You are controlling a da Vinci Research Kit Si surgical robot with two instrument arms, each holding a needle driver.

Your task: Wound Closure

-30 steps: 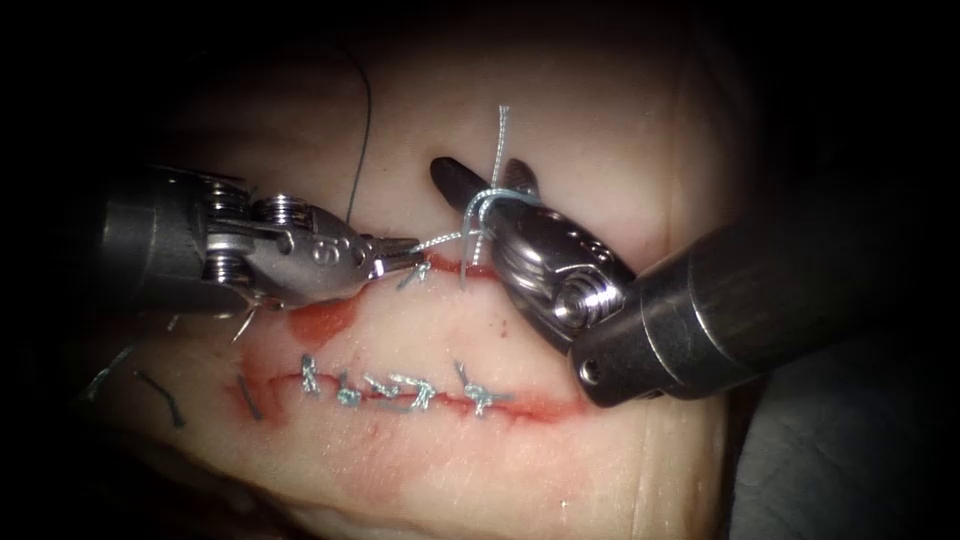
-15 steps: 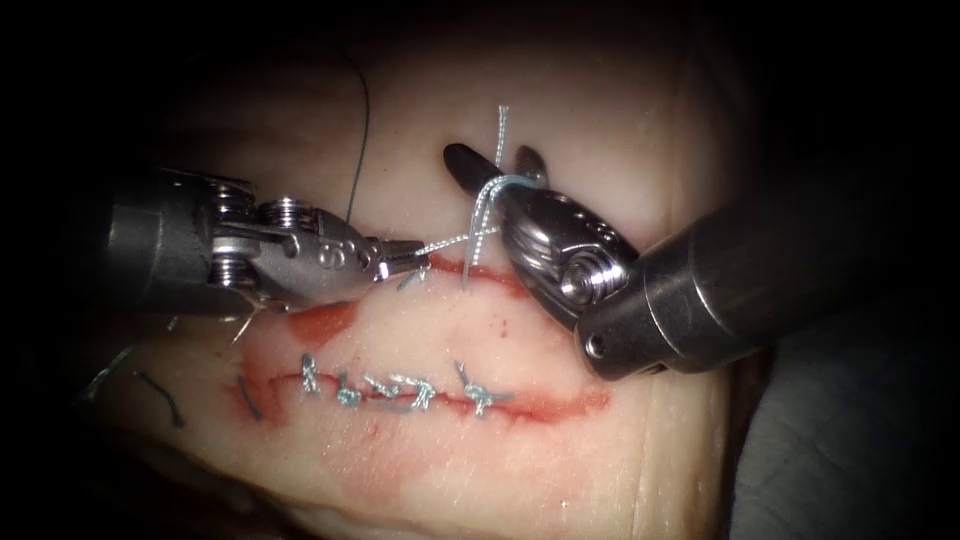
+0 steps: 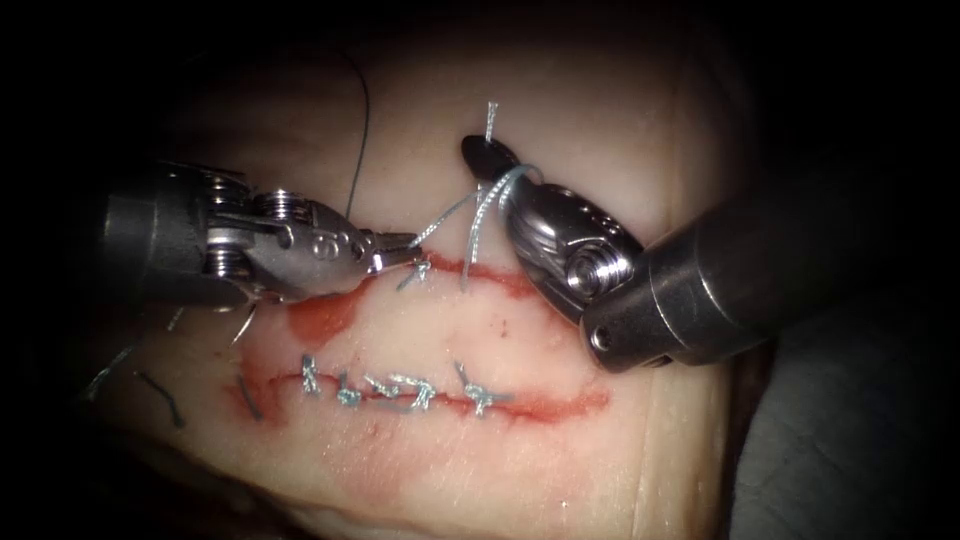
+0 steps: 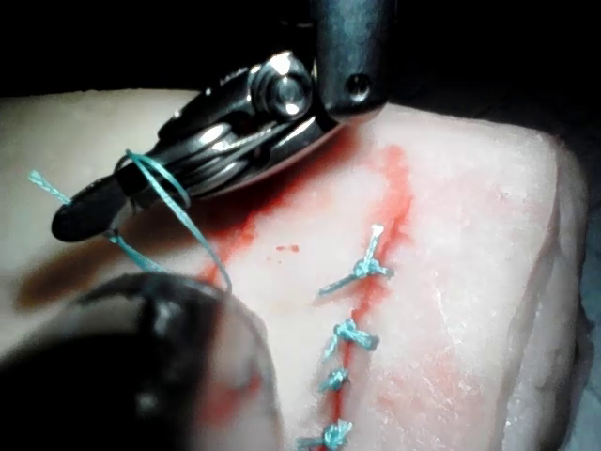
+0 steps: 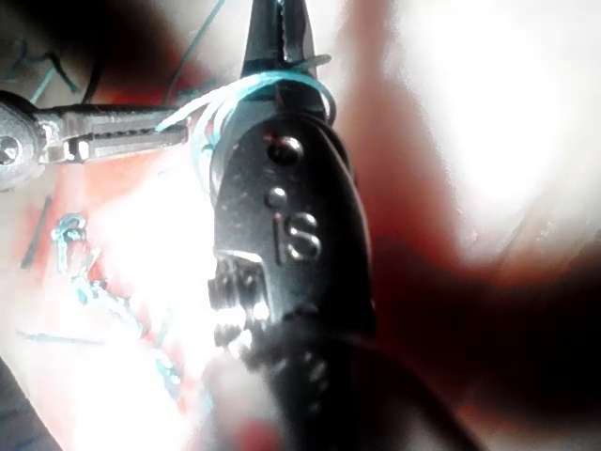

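On the pale tissue [image 3: 560, 130] lies an upper cut [image 3: 490, 272]. My left tool [image 3: 412, 241], at that cut's left part, is shut on the light blue thread [image 3: 445, 215]. This strand runs up to a loop [image 3: 497, 190] wound around the right tool's jaws. My right tool [image 3: 483, 152] comes in from the right above the cut and is shut on the thread's short end [image 3: 490, 115], which sticks out past its tip. The left wrist view shows the loop [image 4: 158, 183] on the right tool [image 4: 84, 211]. In the right wrist view the loop [image 5: 282, 83] circles the right tool [image 5: 272, 38].
A lower cut [image 3: 540, 405] carries a row of several knotted stitches [image 3: 400, 392]. Red fluid [image 3: 322, 318] pools below the left tool. Cut ends of thread [image 3: 165, 395] lie at the tissue's left. A dark strand [image 3: 364, 130] runs up behind the left tool.
The right tool's jaws, open around the thread's short end a second ago, have closed on it. The right tool drew slightly up and right, the loop still around it. The left tool kept its grip.
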